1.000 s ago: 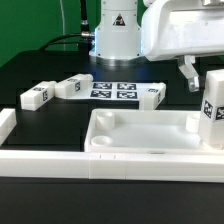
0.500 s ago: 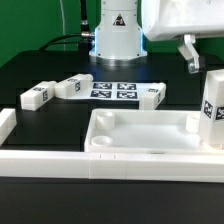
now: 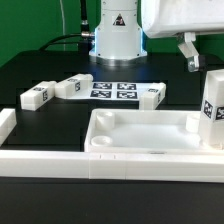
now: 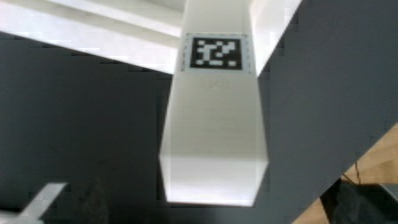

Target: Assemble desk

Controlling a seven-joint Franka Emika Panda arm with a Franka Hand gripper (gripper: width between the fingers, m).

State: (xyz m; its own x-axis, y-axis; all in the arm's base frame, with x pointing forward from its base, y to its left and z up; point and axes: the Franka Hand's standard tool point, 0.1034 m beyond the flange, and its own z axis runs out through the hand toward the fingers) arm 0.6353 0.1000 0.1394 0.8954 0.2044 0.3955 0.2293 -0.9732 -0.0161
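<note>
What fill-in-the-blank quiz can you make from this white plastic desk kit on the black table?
1. On the wide white rimmed plastic tabletop, ___ short white rectangular leg block stands upright.
2. Lying loose on the black table are ___ more leg blocks.
3. The robot's gripper hangs above the upright block with its jaws ___.
Missing words: one; three; open.
</note>
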